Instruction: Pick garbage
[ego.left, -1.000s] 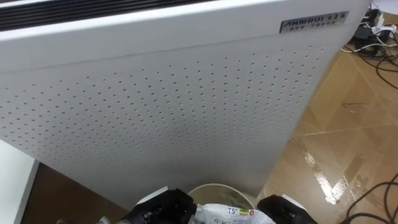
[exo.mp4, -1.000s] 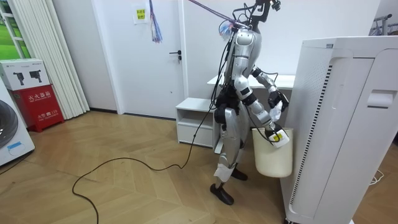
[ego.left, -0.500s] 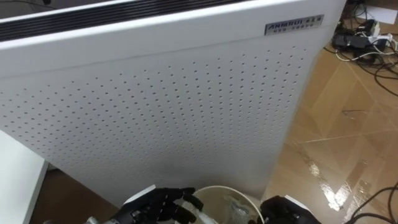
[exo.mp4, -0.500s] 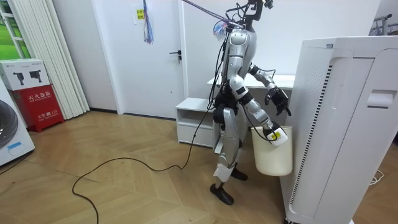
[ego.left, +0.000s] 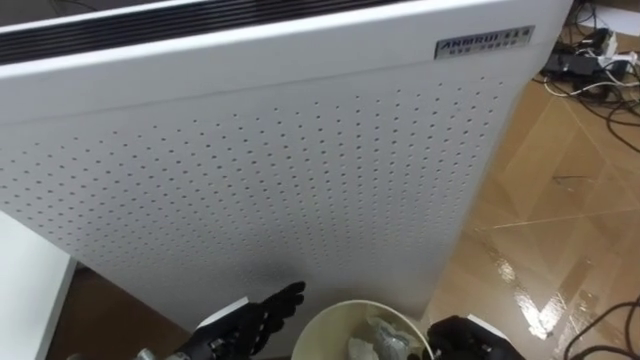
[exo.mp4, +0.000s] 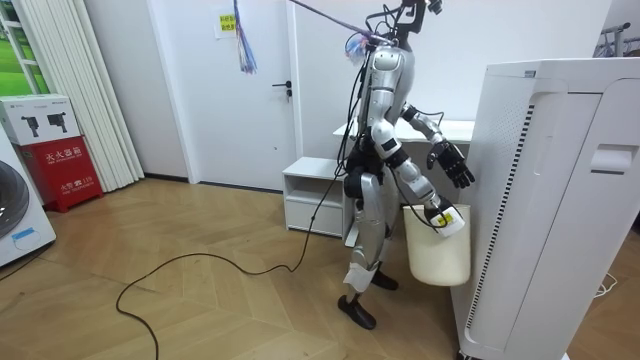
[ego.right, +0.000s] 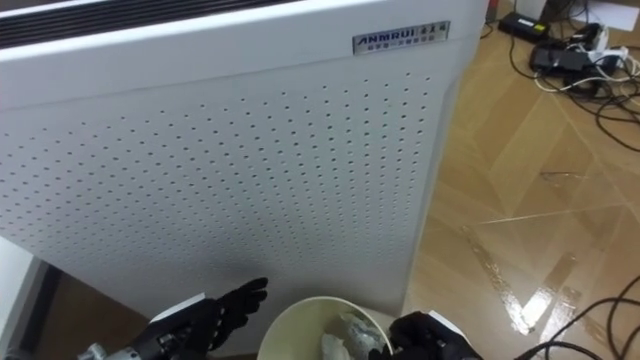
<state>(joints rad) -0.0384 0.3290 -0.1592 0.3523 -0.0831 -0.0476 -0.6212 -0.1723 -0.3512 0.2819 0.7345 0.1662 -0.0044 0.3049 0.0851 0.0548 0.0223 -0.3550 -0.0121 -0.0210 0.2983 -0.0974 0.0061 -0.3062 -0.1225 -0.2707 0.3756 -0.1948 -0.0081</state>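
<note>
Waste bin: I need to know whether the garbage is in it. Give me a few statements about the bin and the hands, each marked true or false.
1. The waste bin has crumpled garbage inside. True.
2. The left hand is clenched round a packet. False: its fingers are straight and hold nothing.
3. The bin is close to the white perforated appliance. True.
4. The right hand is raised above the appliance's top. False: it is low, at the bin's rim.
</note>
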